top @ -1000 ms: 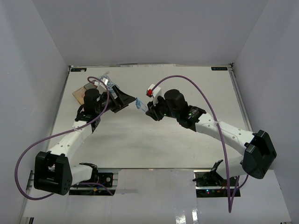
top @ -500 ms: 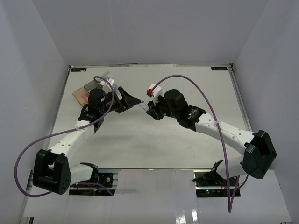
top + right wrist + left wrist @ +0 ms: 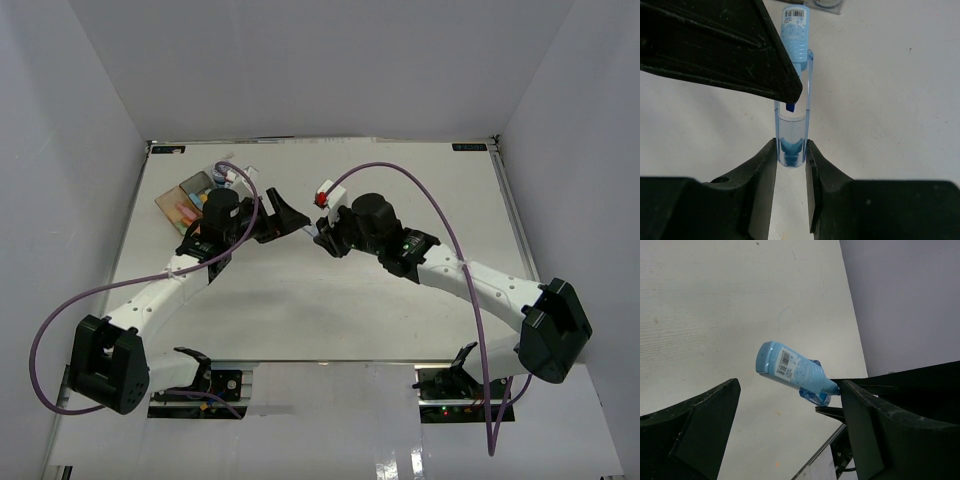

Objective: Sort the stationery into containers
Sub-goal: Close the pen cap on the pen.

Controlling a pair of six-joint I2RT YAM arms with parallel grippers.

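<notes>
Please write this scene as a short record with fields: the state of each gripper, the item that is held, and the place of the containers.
left gripper: open, one finger on each side of the blue marker, with gaps showing
right gripper: shut on the marker's clear cap end
blue marker: held above the table, barcode end towards the left gripper
containers: far left of the table, beyond the left arm, coloured sticks inside

The off-white table [image 3: 330,310] carries a cluster of containers [image 3: 170,196] near its far left corner. Pastel sticks [image 3: 181,211] lie inside the containers. To their right, the tabletop is matte with faint specks.
</notes>
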